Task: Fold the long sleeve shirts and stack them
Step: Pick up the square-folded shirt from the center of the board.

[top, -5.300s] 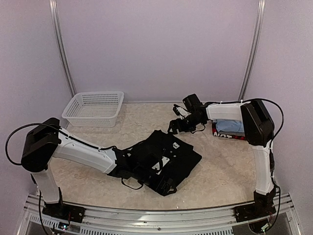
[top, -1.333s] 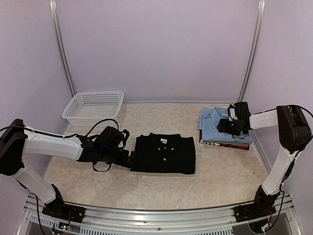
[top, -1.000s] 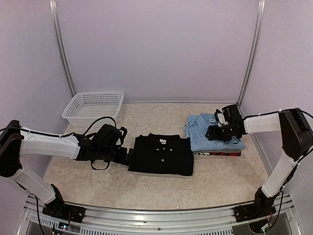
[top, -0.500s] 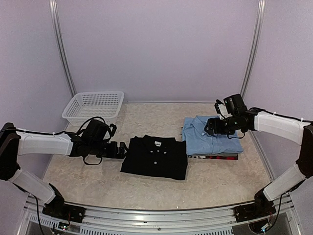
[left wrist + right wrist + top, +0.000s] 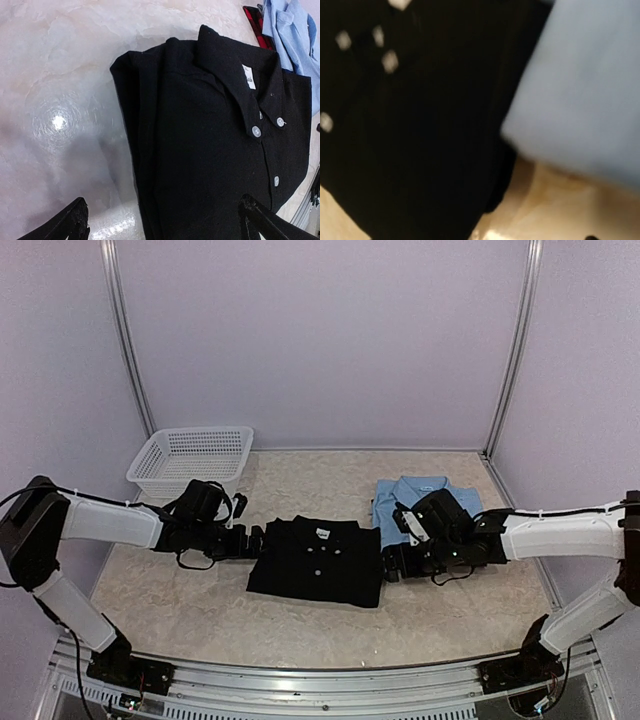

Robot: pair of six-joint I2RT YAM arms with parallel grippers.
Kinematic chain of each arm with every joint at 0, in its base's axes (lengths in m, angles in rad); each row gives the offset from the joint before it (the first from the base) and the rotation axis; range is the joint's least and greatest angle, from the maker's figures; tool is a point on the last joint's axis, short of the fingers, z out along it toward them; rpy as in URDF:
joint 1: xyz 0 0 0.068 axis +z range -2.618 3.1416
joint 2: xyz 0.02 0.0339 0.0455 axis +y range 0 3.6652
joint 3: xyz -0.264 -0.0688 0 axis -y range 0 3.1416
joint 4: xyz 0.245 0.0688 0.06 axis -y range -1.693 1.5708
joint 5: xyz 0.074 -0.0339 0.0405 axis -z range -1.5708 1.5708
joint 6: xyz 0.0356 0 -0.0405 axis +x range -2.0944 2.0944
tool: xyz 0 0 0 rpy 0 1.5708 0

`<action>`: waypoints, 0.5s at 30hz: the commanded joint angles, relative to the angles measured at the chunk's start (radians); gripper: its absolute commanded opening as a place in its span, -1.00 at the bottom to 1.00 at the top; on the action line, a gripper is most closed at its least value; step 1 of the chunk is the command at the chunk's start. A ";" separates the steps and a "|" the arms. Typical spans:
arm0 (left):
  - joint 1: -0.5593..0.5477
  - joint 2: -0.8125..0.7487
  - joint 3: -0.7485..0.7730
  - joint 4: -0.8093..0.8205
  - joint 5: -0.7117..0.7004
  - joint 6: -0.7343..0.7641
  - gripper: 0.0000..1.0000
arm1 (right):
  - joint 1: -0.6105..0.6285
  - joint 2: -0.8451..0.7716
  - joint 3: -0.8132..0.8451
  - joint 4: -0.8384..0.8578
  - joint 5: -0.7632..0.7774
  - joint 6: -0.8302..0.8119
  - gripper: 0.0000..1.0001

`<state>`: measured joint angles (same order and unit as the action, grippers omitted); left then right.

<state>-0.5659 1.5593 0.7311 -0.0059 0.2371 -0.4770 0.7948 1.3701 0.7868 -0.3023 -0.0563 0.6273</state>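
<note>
**Folded black shirt (image 5: pixel 318 562): soft, light and limp, to be taken at both side edges.**
It is laid flat in the middle of the table (image 5: pixel 300 635), buttoned front up, just beside the light blue shirt (image 5: pixel 410 502). The left gripper (image 5: pixel 250 540) is spread wide at its left edge, and the right gripper (image 5: pixel 390 566) is open at its right edge.

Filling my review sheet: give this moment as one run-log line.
black shirt: folded, not stacked | left gripper: open, beside it | right gripper: beside it, jaws open | light blue shirt: folded, to its right
</note>
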 commanded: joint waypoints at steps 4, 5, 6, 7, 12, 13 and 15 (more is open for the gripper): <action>0.020 0.046 0.013 0.074 0.018 0.012 0.98 | 0.055 0.100 -0.100 0.254 -0.041 0.174 0.70; 0.023 0.049 0.006 0.084 0.014 0.011 0.98 | 0.055 0.109 -0.111 0.285 -0.050 0.183 0.70; 0.027 0.050 -0.002 0.096 0.014 0.009 0.98 | 0.055 0.119 -0.119 0.299 -0.054 0.192 0.70; 0.031 0.050 -0.012 0.109 0.020 0.008 0.98 | 0.054 0.132 -0.122 0.324 -0.055 0.199 0.70; 0.054 0.050 -0.040 0.161 0.066 0.001 0.98 | 0.056 0.211 -0.112 0.394 -0.074 0.223 0.69; 0.058 0.055 -0.037 0.160 0.078 -0.001 0.98 | 0.055 0.231 -0.107 0.402 -0.077 0.229 0.68; 0.067 0.072 -0.038 0.162 0.105 -0.004 0.98 | 0.055 0.273 -0.094 0.416 -0.083 0.240 0.66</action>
<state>-0.5179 1.6028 0.7048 0.1062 0.2806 -0.4747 0.8425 1.5726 0.6758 0.0418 -0.1173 0.8188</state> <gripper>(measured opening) 0.990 0.840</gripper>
